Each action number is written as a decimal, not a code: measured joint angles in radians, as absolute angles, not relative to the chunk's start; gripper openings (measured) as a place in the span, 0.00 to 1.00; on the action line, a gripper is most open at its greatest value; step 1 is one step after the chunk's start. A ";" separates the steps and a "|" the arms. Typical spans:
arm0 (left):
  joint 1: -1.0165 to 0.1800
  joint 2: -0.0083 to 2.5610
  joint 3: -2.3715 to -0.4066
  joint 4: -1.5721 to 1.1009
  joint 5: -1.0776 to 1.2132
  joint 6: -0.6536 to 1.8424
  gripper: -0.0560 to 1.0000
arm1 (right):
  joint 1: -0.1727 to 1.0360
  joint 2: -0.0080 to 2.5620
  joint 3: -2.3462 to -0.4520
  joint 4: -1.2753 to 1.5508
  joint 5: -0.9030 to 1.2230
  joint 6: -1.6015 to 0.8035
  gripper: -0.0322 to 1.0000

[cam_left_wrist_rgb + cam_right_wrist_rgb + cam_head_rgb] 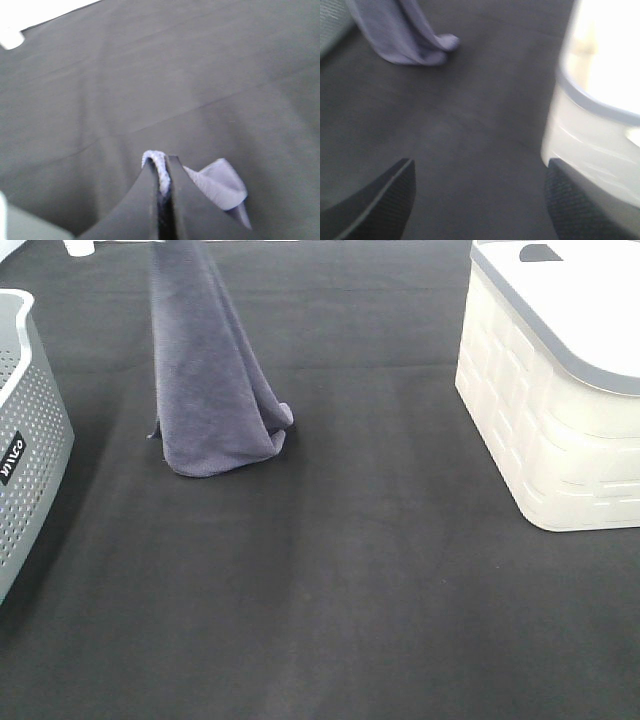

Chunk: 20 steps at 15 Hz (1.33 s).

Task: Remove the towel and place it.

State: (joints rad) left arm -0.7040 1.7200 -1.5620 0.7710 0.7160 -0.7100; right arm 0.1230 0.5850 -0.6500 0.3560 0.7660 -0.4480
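Upper left of the exterior view, the towel (205, 390) hangs vertical beneath the left claw (163, 170) clenched on its top, foot resting on the worktop (350, 590); right claw (480, 172) released, empty.

One label only — a small black tag (10, 459) with white lettering, on the wall of the grey perforated basket (42, 410) at the left edge of the high view. Its letters run sideways — too small to read.

The towel (215, 390) is grey-lavender, the tabletop (350, 600) black. The cream bin (540, 430) shows a brick pattern; the grey basket (35, 430), dotted holes.
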 joint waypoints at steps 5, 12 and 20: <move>-0.720 1.832 -1.787 0.460 0.805 -0.383 0.05 | 0.123 0.839 -0.651 0.781 0.704 -0.880 0.65; -0.720 1.944 -2.022 0.428 0.895 -0.325 0.05 | 0.691 1.194 -0.671 0.854 0.000 -0.842 0.64; -0.720 1.976 -2.069 0.427 0.892 -0.323 0.05 | 0.959 1.790 -0.996 1.206 -0.475 -0.822 0.64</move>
State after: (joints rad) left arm -0.7200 1.9760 -2.0690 0.4270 0.8920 -0.3230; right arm 0.9590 1.7900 -0.9960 1.2060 -0.4750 -0.8220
